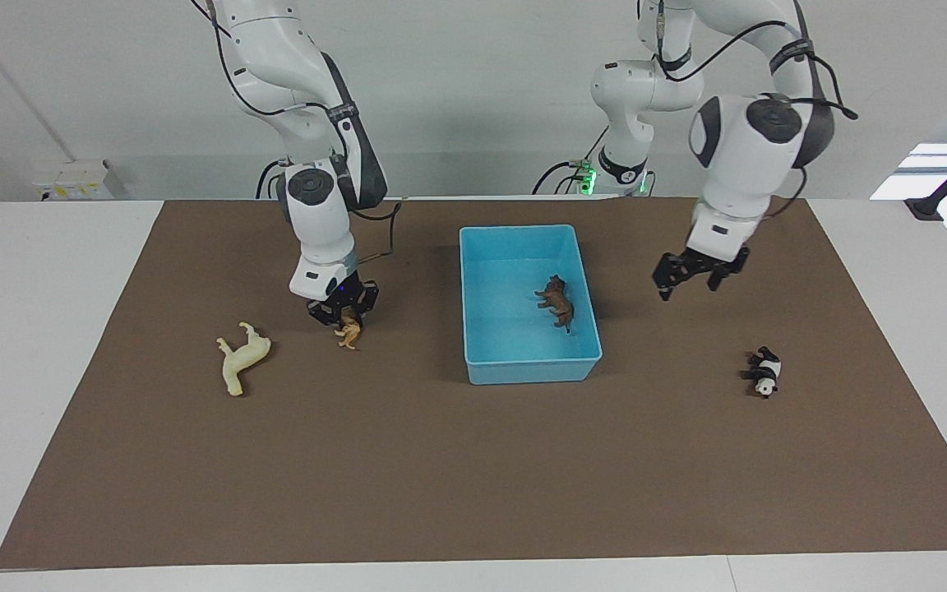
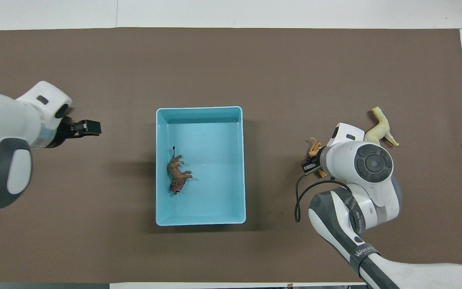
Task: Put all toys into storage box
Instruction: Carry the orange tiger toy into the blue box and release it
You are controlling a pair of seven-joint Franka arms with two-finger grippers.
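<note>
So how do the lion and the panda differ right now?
The lion lies inside the storage box; the panda lies on the brown mat, toward the left arm's end of the table. The lion is brown all over; the panda is black and white. The lion looks somewhat larger than the panda. Both are small animal figurines lying on their sides, and no gripper touches either.
</note>
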